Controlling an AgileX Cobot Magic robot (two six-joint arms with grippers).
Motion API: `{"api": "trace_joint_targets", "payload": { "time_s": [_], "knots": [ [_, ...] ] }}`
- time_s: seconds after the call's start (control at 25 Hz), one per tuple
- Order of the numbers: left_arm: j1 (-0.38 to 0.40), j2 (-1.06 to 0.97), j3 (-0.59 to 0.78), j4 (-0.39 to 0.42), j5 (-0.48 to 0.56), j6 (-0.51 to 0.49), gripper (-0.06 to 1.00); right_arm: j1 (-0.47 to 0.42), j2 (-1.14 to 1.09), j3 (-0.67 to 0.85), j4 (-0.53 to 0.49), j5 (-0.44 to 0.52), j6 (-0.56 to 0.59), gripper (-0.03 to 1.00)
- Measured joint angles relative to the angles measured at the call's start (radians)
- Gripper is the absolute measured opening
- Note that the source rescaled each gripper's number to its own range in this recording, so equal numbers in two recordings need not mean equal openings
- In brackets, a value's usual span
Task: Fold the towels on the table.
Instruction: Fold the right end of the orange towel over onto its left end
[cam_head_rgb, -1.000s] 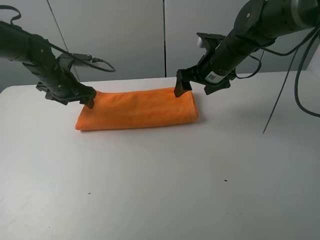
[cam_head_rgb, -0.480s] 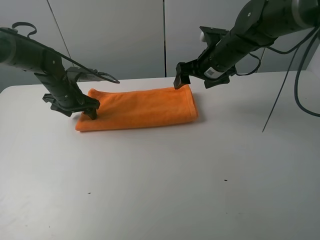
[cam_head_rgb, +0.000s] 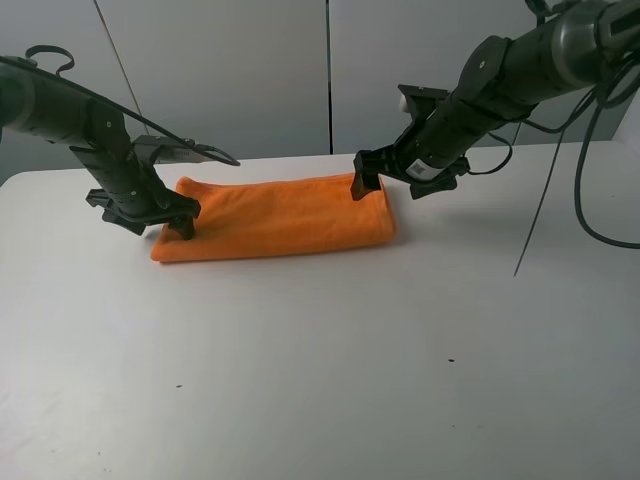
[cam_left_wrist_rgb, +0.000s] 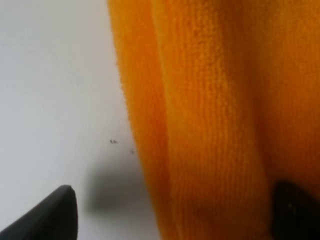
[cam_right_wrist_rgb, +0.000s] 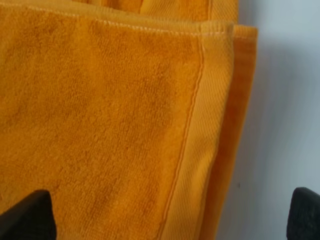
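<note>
The orange towel (cam_head_rgb: 275, 215) lies folded into a long band on the white table (cam_head_rgb: 320, 380), toward the back. My left gripper (cam_head_rgb: 182, 220) is open at the towel's left end. In the left wrist view its fingertips (cam_left_wrist_rgb: 50, 215) straddle the towel's edge (cam_left_wrist_rgb: 210, 125). My right gripper (cam_head_rgb: 364, 185) is open over the towel's far right corner. In the right wrist view the towel's woven band and stitched hem (cam_right_wrist_rgb: 210, 125) lie between the spread fingertips (cam_right_wrist_rgb: 27, 215). Neither gripper holds cloth. No white label shows on the towel.
Grey wall panels (cam_head_rgb: 250, 70) stand behind the table's far edge. A black cable (cam_head_rgb: 545, 200) hangs from the right arm down over the table's right side. Tiny dark specks (cam_head_rgb: 451, 361) dot the front of the table.
My left gripper came down at the towel's left end and has stayed there. My right gripper lifted slightly, then came back down onto the far right corner.
</note>
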Motion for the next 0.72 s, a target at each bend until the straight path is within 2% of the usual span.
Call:
{"api": "trace_joint_targets", "payload": {
  "time_s": [0.36,0.72],
  "knots": [
    [0.000,0.005,-0.008,0.000,0.015,0.008,0.99,0.000,0.080,-0.088,0.029,0.043,0.000,1.00],
    [0.000,0.006,-0.010,-0.002,0.015,0.028,0.99,-0.019,0.099,-0.090,0.031,0.072,-0.002,1.00]
  ]
}}
